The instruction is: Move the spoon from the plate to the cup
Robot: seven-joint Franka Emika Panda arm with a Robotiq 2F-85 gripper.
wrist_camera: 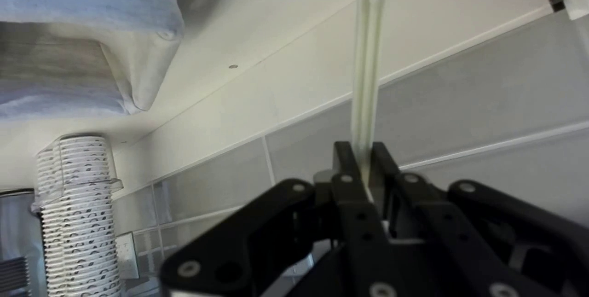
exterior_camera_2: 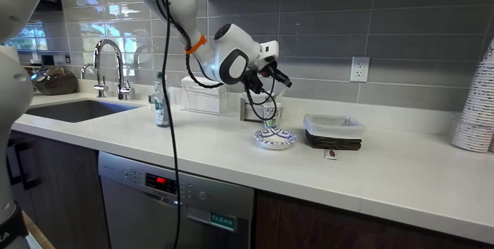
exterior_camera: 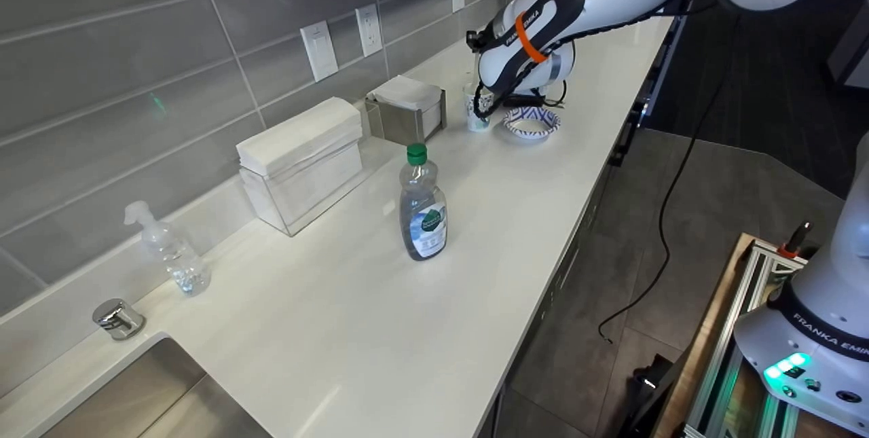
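My gripper (wrist_camera: 363,149) is shut on the pale spoon (wrist_camera: 366,66) by its handle end. In an exterior view, the gripper (exterior_camera_2: 287,81) is tilted toward the wall, and the spoon (exterior_camera_2: 283,90) slants down from it to the cup's mouth. The white paper cup (exterior_camera_2: 273,114) has a printed pattern and stands upright; it also shows in an exterior view (exterior_camera: 478,112). Whether the spoon's bowl is inside the cup or just above it is unclear. The plate (exterior_camera: 551,119), shallow with blue-patterned rim, sits beside the cup, on the front side (exterior_camera_2: 276,135).
A lined basket (exterior_camera_2: 334,127) stands right of the plate, with a small packet (exterior_camera_2: 330,154) before it. A tall cup stack (exterior_camera_2: 476,114) is farther right. Napkin holders (exterior_camera: 302,159) (exterior_camera: 407,112) line the tiled wall. A soap bottle (exterior_camera: 423,214) stands on the counter.
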